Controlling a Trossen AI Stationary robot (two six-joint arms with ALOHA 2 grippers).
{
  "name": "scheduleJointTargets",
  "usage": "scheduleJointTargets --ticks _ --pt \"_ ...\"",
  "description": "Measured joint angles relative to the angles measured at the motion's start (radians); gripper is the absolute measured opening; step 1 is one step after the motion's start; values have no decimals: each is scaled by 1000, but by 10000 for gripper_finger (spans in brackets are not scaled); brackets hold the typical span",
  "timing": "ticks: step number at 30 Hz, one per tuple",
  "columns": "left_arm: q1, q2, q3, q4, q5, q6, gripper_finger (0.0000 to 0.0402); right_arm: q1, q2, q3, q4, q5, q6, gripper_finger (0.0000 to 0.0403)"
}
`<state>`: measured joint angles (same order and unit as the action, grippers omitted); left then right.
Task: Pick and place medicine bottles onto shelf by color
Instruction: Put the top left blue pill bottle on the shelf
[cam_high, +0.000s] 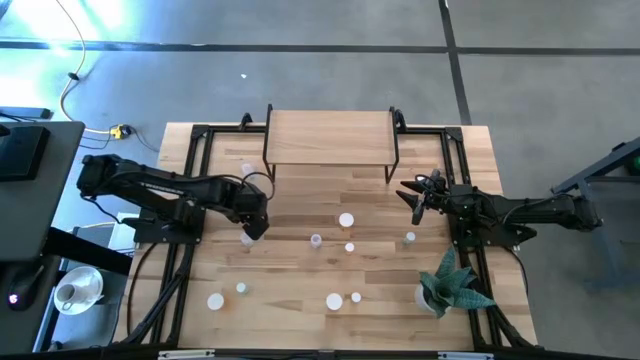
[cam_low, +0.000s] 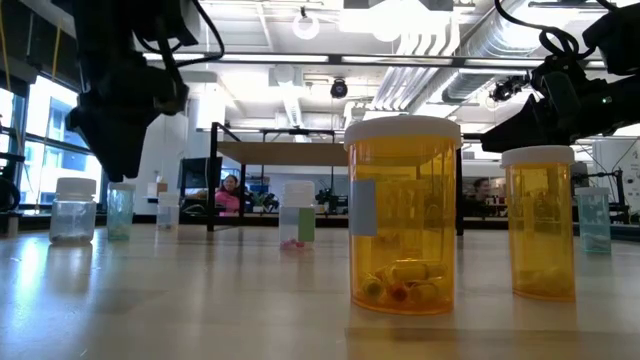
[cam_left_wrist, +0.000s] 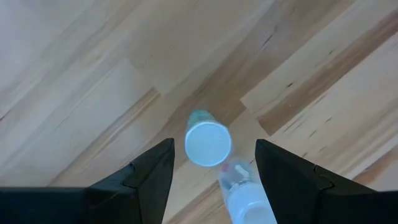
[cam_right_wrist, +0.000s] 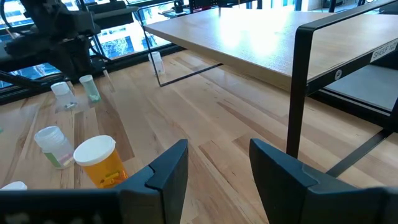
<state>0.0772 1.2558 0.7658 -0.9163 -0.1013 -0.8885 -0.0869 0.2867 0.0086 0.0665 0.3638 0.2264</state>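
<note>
Left claw (cam_left_wrist: 214, 168) wide, hanging over upright green bottle (cam_left_wrist: 208, 142) on surface (cam_high: 300, 270), clear one standing alongside. Pick step. Next: descend, close on green only. Right claw (cam_right_wrist: 217, 168) empty, open, near shelf (cam_high: 330, 137).

- In the low view a big orange bottle (cam_low: 403, 214) hides the right part of the shelf (cam_low: 285, 152) behind it.
- The left arm (cam_low: 120, 80) there is cut off by the top edge; its fingertips cannot be made out.
- In the left wrist view a clear bottle (cam_left_wrist: 247, 196) runs off the picture's edge.
- From above, the bottles' (cam_high: 346, 220) body colours are too small to tell.
- People (cam_low: 229, 194) beyond the table are tiny and blurred.
</note>
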Motion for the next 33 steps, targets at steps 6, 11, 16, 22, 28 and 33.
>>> scheduleJointTargets --ticks 6,11,16,22,28,33 --pt "0 29 0 0 -16 -4 213 0 0 0 0 0 0 162" --pt "-1 50 0 0 -20 -17 213 0 0 0 0 0 0 162" --pt "-19 68 0 1 -52 -18 213 0 0 0 0 0 0 162" --pt "-41 77 0 0 -61 -18 186 0 0 0 0 0 0 162" --pt "-53 76 0 1 -63 -17 131 0 0 0 0 0 0 162" --pt "-54 76 0 1 -68 -9 104 0 0 0 0 0 0 162"
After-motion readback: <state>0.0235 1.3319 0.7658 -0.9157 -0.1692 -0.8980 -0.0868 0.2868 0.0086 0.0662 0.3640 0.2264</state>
